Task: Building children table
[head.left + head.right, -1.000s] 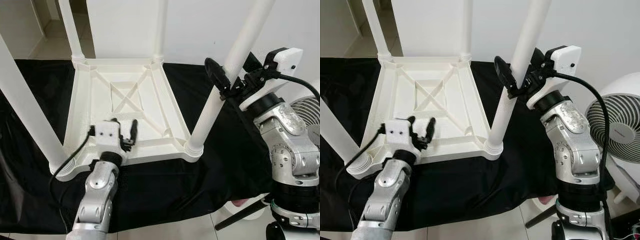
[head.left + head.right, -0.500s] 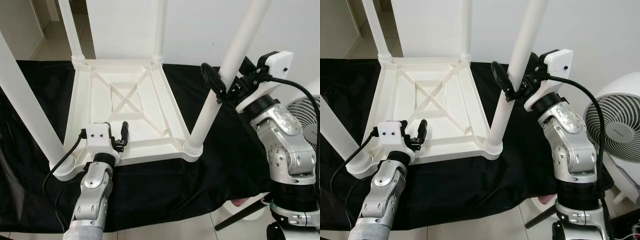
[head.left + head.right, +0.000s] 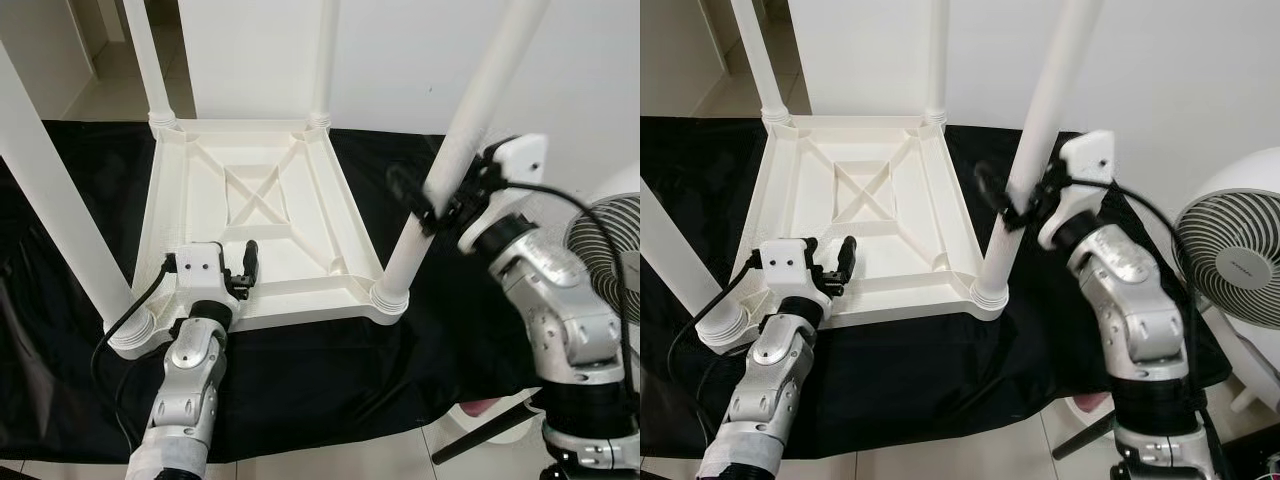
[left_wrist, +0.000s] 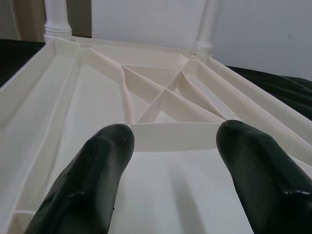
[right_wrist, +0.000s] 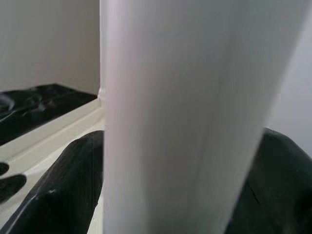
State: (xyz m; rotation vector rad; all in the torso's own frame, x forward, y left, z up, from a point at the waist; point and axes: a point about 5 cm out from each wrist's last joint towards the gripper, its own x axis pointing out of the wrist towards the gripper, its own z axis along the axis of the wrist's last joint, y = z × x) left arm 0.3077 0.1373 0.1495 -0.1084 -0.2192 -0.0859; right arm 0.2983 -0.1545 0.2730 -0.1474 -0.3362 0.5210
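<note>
Left eye view looks down on a white plastic table (image 3: 255, 235) turned upside down on a black cloth (image 3: 330, 370), its four round legs pointing up. The underside is a shallow square tray with a raised rim, stiffened by thin ribs that cross in an X at the middle and run out to the corners. Each leg sits in a ringed collar at a corner. The plastic is smooth and matt, the cloth creased and slightly glossy.

The near right leg (image 3: 455, 165) is a long, plain tube, looking a little narrower toward its collar. The right gripper (image 3: 432, 205) is open around this leg partway up, one black finger on each side of it; in the right wrist view the leg (image 5: 185, 117) stands between the two rounded black fingers (image 5: 63, 190), not gripped by them. The right arm is silver with a white wrist housing and a black cable looping from it.

The left gripper (image 3: 243, 270) rests at the table's near rim, beside the near left leg (image 3: 60, 210). Its fingers are spread wide with nothing between them; the left wrist view looks along them over the ribbed underside (image 4: 161, 105).

A white fan (image 3: 605, 240) stands beyond the table's right side, off the cloth.
</note>
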